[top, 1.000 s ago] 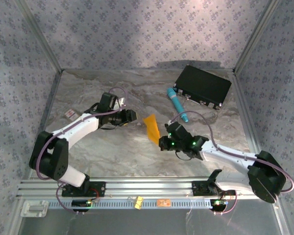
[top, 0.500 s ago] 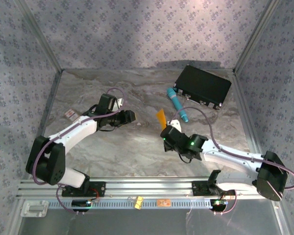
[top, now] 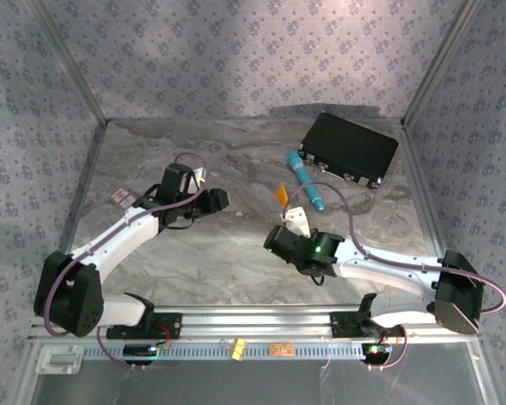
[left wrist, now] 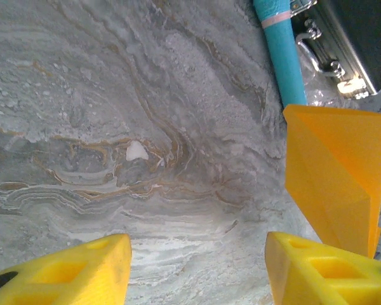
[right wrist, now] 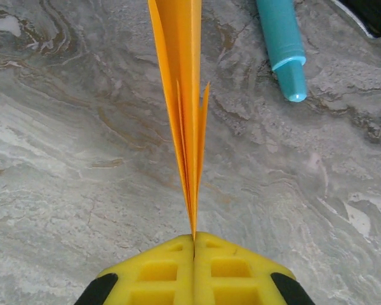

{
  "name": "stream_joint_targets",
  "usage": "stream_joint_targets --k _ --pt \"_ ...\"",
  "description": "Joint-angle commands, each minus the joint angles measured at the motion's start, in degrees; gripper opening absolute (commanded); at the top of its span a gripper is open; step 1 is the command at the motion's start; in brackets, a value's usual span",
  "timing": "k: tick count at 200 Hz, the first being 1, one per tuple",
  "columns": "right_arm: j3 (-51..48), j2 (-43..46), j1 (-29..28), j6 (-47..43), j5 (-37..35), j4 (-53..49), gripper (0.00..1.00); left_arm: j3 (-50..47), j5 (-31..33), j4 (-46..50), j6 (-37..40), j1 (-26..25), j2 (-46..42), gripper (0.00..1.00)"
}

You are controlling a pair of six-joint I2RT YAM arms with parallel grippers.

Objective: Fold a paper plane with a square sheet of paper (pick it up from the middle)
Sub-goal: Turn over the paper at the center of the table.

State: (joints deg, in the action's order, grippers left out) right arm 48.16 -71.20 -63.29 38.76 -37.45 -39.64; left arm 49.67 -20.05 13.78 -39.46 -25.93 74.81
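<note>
The orange-yellow sheet of paper is folded into a slim layered wedge, a paper plane shape. It stands on edge above the marble table. My right gripper is shut on its near end, with the folds fanning out ahead. From above, the paper sticks out past the right gripper near the table's middle. My left gripper is open over bare marble with nothing between its fingers. The paper hangs just to the right of it. From above, the left gripper sits left of the paper, apart from it.
A teal pen-like cylinder lies just beyond the paper, pointing toward a black case at the back right. A small white-and-red card lies near the left wall. Metal frame posts and patterned walls close in the table.
The right gripper turned the paper from lying flat to standing on edge and carried it slightly farther back. The left arm drew a little left, and its jaws widened.
</note>
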Motion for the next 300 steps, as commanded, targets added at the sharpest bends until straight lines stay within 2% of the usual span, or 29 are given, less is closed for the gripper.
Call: stream_joint_targets --k 1,43,104,176,219,263,300 --pt "1.01 0.36 -0.47 1.67 -4.18 -2.66 0.05 -0.42 3.07 0.5 0.62 -0.08 -3.18 0.6" --pt "0.75 0.8 -1.05 1.67 -5.24 -2.85 0.05 -1.48 6.27 1.53 1.31 0.44 -7.04 0.7" --pt "3.1 -1.98 -2.34 4.36 -10.54 -8.76 0.05 -3.07 9.25 3.6 2.35 1.2 -10.32 1.0" --pt "8.47 -12.13 -4.04 6.63 -11.89 -14.95 0.05 -3.0 10.84 4.69 4.37 2.2 -11.59 1.0" --pt "9.53 -18.29 -4.72 7.21 -7.56 -13.1 0.07 -4.53 15.52 4.48 3.97 2.39 -16.3 1.0" --pt "12.28 -25.27 -5.78 8.67 -2.92 -11.19 0.09 -5.53 15.75 4.46 3.13 2.73 -17.14 1.0" --pt "13.65 -29.11 -5.8 7.02 4.78 -5.57 0.12 -5.74 16.14 4.5 2.21 3.06 -17.46 1.0"
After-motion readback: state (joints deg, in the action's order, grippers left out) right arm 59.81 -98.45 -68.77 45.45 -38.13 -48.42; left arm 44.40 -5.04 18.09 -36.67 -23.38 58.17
